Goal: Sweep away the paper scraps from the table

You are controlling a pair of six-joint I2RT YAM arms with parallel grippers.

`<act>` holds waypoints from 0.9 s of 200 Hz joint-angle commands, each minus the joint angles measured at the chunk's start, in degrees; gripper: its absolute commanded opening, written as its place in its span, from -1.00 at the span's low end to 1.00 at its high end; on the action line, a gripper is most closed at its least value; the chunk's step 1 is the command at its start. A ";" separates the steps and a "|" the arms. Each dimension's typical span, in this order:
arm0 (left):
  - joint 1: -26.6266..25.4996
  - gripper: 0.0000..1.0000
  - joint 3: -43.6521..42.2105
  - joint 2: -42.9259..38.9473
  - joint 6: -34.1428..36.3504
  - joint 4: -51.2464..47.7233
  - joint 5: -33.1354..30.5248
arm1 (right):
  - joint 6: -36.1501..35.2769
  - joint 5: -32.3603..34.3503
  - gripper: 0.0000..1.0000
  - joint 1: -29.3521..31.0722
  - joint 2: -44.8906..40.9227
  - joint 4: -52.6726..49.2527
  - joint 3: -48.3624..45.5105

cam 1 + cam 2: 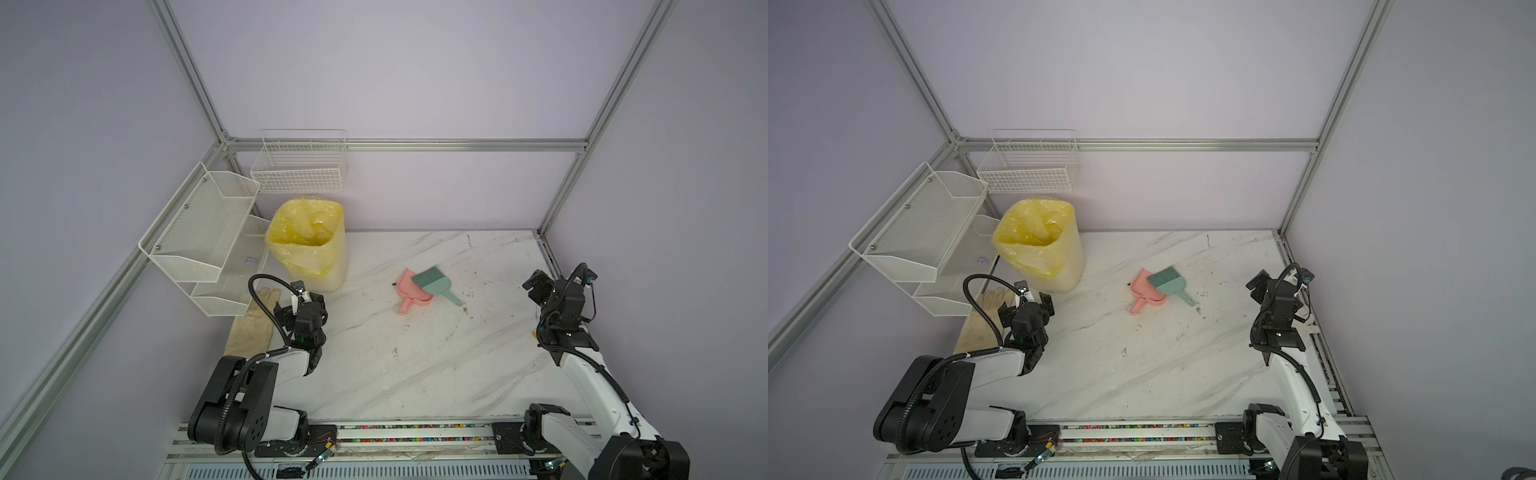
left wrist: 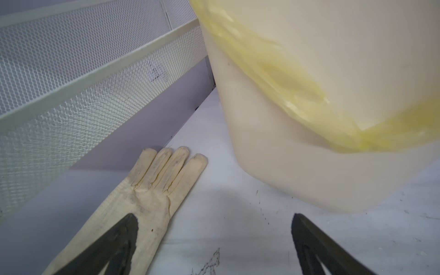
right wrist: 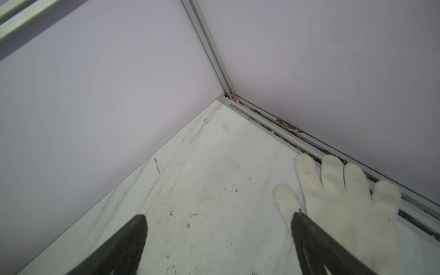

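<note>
Paper scraps [image 1: 249, 260]: one pale lilac wad lies in the mesh rack [image 1: 199, 232] above the counter's [image 1: 415, 374] left edge. Left fingers [image 2: 114, 242] gape empty over a beige glove [image 2: 152, 190] by that edge; right fingers [image 3: 119, 245] gape empty near the right edge.

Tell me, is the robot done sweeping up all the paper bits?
Nearly, it looks. Done: the marble table shows no paper wads, and the green brush lies on the pink dustpan. In hand: nothing; the left fingers and right fingers are open and empty. Left: one lilac scrap seems to sit in the mesh rack.
</note>
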 commanded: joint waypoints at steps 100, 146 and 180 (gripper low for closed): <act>3.48 0.99 3.81 8.91 0.77 7.12 8.60 | -3.55 12.92 0.94 -0.24 5.02 26.37 -10.30; 3.49 0.99 3.72 9.08 1.04 7.58 8.58 | -4.50 13.19 0.94 -0.07 12.77 37.22 -11.65; 3.16 0.99 3.01 8.59 0.94 8.19 8.15 | -5.11 15.37 0.95 0.66 18.63 43.84 -11.47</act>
